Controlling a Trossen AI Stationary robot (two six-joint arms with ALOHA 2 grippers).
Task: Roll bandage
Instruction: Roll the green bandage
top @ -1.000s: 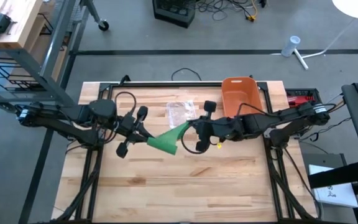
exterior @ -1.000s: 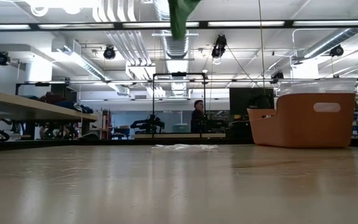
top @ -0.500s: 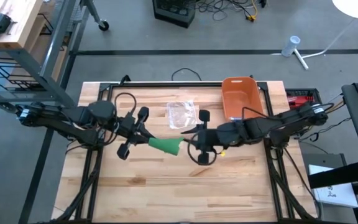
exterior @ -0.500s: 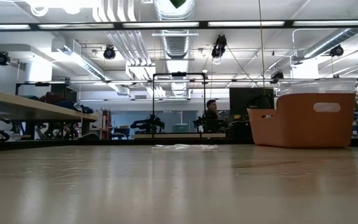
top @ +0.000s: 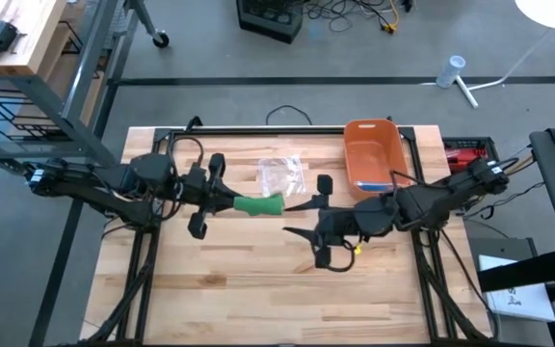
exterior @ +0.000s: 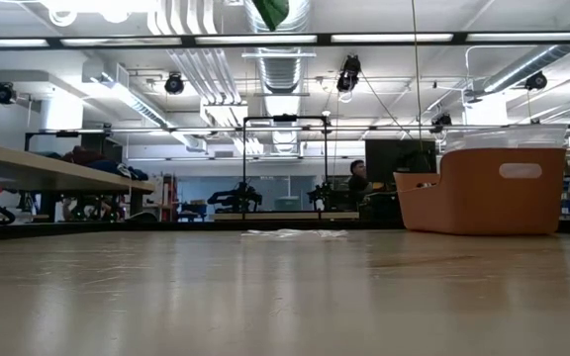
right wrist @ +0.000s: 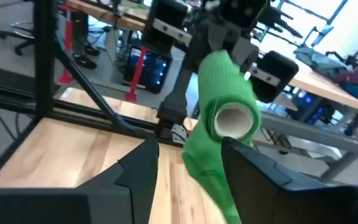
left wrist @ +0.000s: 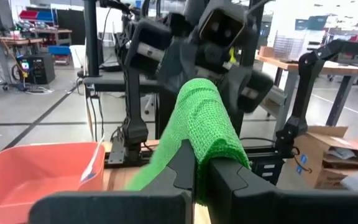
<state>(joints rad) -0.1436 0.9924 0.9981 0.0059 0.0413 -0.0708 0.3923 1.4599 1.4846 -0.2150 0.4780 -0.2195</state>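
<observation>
Green bandage roll [top: 257,204] — just one — hangs above mid-table, pinched in the closed left gripper [top: 222,200]. Right gripper [top: 308,219] gapes beside it, holding nothing. One orange bin [top: 372,152] at the far edge; near tabletop [top: 258,289] bare.

Orange bin [top: 372,152] & clear plastic bag [top: 281,176] on table [top: 258,289]

The high view looks straight down on the whole table [top: 258,289]. The low view sits at tabletop level, facing across it toward the 12 o'clock edge and the room. Each wrist view looks closely along its own fingers at the opposite arm. All four share the green bandage [top: 258,205] [exterior: 269,12] [left wrist: 204,124] [right wrist: 225,118]; three show the orange bin [top: 372,152] [exterior: 483,193] [left wrist: 36,171].
</observation>
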